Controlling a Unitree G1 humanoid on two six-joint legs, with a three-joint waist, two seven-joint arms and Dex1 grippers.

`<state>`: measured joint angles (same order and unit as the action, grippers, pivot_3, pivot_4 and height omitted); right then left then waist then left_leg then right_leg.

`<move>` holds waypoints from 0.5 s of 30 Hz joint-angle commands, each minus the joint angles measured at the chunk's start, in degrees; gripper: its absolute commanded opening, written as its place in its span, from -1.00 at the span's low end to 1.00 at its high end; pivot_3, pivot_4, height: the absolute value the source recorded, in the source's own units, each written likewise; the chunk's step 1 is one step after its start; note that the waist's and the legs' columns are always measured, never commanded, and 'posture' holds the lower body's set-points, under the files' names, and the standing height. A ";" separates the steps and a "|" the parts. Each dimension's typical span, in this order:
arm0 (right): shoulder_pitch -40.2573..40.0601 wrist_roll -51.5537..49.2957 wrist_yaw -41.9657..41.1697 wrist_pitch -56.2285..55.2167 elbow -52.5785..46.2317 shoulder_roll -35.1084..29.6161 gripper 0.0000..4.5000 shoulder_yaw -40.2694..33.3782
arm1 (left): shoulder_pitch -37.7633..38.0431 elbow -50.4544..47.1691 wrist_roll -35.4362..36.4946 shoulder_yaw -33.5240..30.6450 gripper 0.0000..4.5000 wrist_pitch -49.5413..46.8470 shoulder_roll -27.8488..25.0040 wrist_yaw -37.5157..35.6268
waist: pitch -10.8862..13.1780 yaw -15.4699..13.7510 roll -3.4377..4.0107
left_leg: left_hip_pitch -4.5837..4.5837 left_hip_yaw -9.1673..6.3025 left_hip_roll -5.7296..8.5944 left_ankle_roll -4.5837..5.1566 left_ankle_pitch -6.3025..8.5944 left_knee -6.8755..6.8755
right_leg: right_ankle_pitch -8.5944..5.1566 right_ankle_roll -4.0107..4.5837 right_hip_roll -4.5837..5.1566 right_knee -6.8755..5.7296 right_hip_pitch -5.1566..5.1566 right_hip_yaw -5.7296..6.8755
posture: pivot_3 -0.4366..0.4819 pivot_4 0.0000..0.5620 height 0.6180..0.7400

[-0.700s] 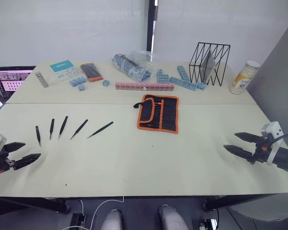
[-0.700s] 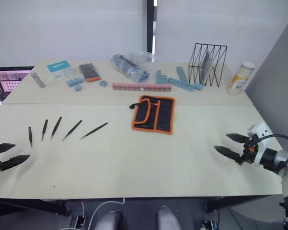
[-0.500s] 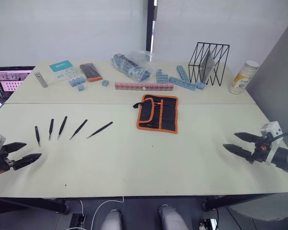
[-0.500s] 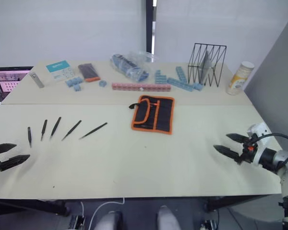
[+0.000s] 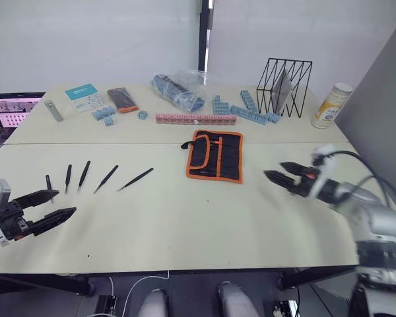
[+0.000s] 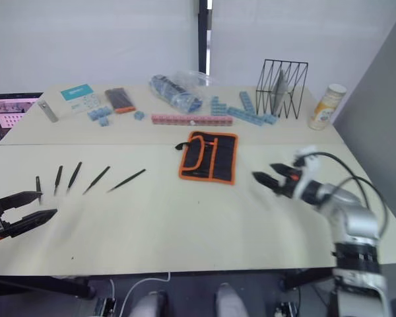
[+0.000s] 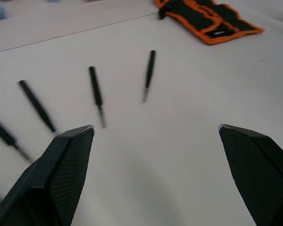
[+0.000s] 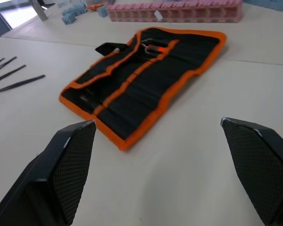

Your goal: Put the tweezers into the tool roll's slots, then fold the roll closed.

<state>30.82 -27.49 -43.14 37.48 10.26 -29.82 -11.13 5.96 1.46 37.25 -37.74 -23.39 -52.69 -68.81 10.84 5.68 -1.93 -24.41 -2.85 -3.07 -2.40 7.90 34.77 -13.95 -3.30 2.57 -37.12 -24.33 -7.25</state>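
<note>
Nothing done yet. Five tweezers [image 5: 108,178] loose on desk [image 5: 185,218] at 9 o'clock of tool roll [image 5: 215,155], slots unfilled. Left end effector [image 5: 49,206] agape, empty, near tweezers; right end effector [image 5: 282,172] agape, empty, beside roll's 3 o'clock. Loading, folding remain.

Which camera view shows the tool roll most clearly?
The right wrist view: the roll lies open and close, its slots and orange bands plain. The eye views show it whole but far away on the table. The left wrist view catches it at the far edge, beyond some tweezers.
</note>
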 commanded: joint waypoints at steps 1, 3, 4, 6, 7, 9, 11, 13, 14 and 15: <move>4.26 -0.15 6.48 7.04 -1.34 1.50 0.99 0.78 | 0.85 -9.37 3.77 -3.74 1.00 -3.41 0.96 4.75 | 0.00 -0.31 0.00 | -0.01 0.00 0.01 0.00 0.00 0.00 | 0.00 0.00 0.00 0.00 0.00 0.00 | -0.05 -0.47 1.00; 9.84 -3.72 7.94 13.70 2.61 5.50 0.99 0.30 | 2.37 -15.58 4.96 -3.73 1.00 -4.90 3.45 8.63 | 0.00 -0.45 0.01 | -0.03 -0.02 0.04 0.01 0.00 0.00 | -0.02 -0.04 0.02 0.04 0.04 -0.02 | -0.05 -0.47 1.00; 12.28 -4.85 8.97 15.37 4.96 8.04 0.99 -0.08 | 3.18 -18.22 5.33 -3.49 1.00 -5.46 4.82 10.60 | 0.00 -0.29 0.00 | -0.07 -0.01 0.07 0.01 -0.01 -0.01 | -0.02 -0.06 0.04 0.07 0.05 -0.03 | -0.05 -0.47 1.00; 15.30 -4.23 10.36 16.55 8.80 11.29 0.99 0.79 | 5.22 -22.42 4.81 -2.44 1.00 -5.96 6.63 12.80 | -0.01 -0.03 -0.02 | -0.08 -0.02 0.06 0.02 -0.01 -0.01 | 0.01 -0.10 0.03 0.08 0.05 -0.02 | -0.05 -0.47 1.00; 16.14 -3.31 10.60 16.20 10.36 12.28 0.99 1.65 | 6.11 -24.36 4.73 -1.95 1.00 -6.23 7.60 13.82 | -0.02 0.08 -0.03 | -0.08 -0.04 0.03 0.02 -0.01 -0.02 | 0.10 -0.25 -0.02 0.08 0.05 -0.01 | -0.05 -0.47 1.00; 18.15 -2.27 11.02 15.64 14.04 14.17 0.99 2.37 | 7.91 -27.90 4.95 -1.05 1.00 -6.93 8.89 15.44 | -0.02 0.05 -0.03 | -0.08 -0.07 0.02 0.02 -0.01 -0.05 | 0.22 -0.45 -0.04 0.07 0.03 0.01 | -0.05 -0.47 1.00; 20.39 -1.83 11.29 14.51 18.06 15.80 0.99 2.50 | 9.25 -30.64 5.07 -0.87 1.00 -7.32 10.04 17.42 | -0.01 -0.01 -0.02 | -0.11 -0.11 0.03 0.03 -0.01 -0.06 | 0.22 -0.44 -0.05 0.08 0.02 0.04 | -0.05 -0.47 1.00; 22.91 -1.38 11.52 13.44 22.59 17.23 0.99 2.30 | 10.18 -33.01 6.01 -1.32 1.00 -7.99 11.02 19.40 | -0.01 -0.03 -0.02 | -0.20 -0.11 0.04 0.03 -0.01 -0.02 | 0.22 -0.45 -0.04 0.09 -0.02 0.04 | -0.05 -0.47 1.00; 24.01 -0.92 11.71 12.67 24.75 17.89 0.99 2.35 | 10.91 -33.91 5.96 -1.31 1.00 -7.98 11.47 20.04 | -0.01 0.02 -0.02 | -0.20 -0.11 0.04 0.03 -0.01 0.01 | 0.22 -0.45 -0.04 0.09 -0.02 0.05 | -0.05 -0.47 1.00; 25.10 -0.49 12.04 11.89 27.05 18.59 0.99 2.24 | 11.78 -34.73 5.77 -1.14 1.00 -7.85 11.97 20.58 | -0.01 0.06 -0.02 | -0.20 -0.11 0.04 0.03 -0.01 0.02 | 0.23 -0.44 -0.04 0.09 -0.01 0.04 | -0.05 -0.47 1.00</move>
<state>53.76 -28.21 -31.44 51.50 35.64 -11.47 -7.87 16.94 -30.68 42.28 -37.87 -31.40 -40.96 -49.46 10.83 5.74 -1.94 -24.61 -2.96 -3.03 -2.38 7.89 34.81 -13.72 -3.71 2.53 -37.02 -24.34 -7.21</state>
